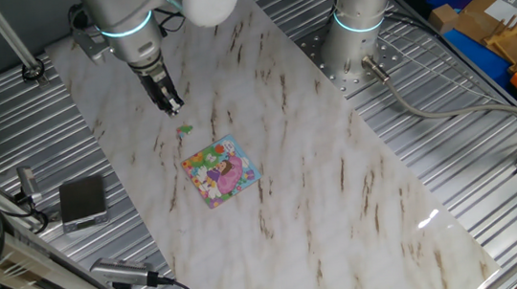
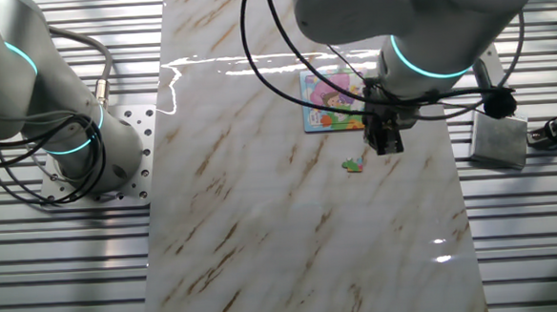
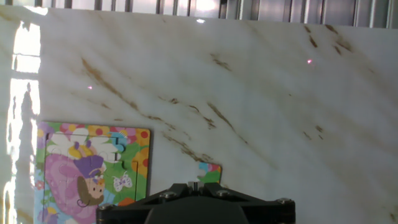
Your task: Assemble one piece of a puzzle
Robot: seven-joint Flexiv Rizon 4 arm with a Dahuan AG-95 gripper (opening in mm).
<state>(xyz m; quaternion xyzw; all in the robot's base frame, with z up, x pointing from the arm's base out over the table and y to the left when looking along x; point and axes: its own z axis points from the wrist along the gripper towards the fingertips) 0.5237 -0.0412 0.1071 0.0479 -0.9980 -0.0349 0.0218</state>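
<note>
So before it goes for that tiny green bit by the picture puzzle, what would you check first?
1. The green piece lies loose on the marble table, apart from the puzzle: ok.
2. Gripper is empty: ok.
3. Gripper centred over the piece: not ok; it sits off to one side.
4. Fingers wide enough apart: not ok; they are closed.
5. Puzzle flat, with a gap showing at its edge: ok.

Your count on the table

You have one puzzle (image 1: 222,170), one loose green piece (image 1: 184,129), one gripper (image 1: 170,104), one grey box (image 1: 84,201) and one arm base.
</note>
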